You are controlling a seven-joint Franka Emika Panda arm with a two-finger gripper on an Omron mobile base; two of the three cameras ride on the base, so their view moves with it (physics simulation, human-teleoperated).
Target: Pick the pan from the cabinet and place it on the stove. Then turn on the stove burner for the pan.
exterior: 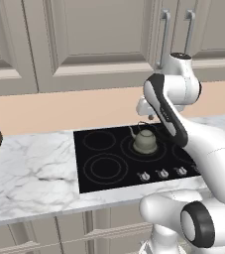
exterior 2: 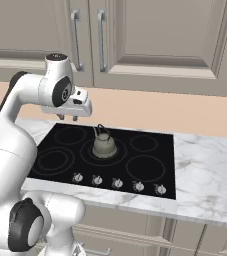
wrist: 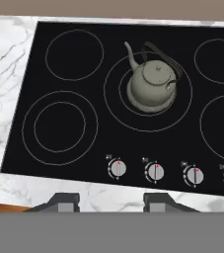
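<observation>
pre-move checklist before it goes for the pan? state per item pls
1. Cabinet doors open: not ok, both shut, so the pan cannot be seen.
2. Hand free: ok, nothing between the fingers, jaws apart.
3. Hand at the door handles: not ok, it hangs below them over the stove.
4. Centre burner free: not ok, kettle sits on it.
5. Other burners free: ok, rings bare.
6. Knobs off: cannot tell.
</observation>
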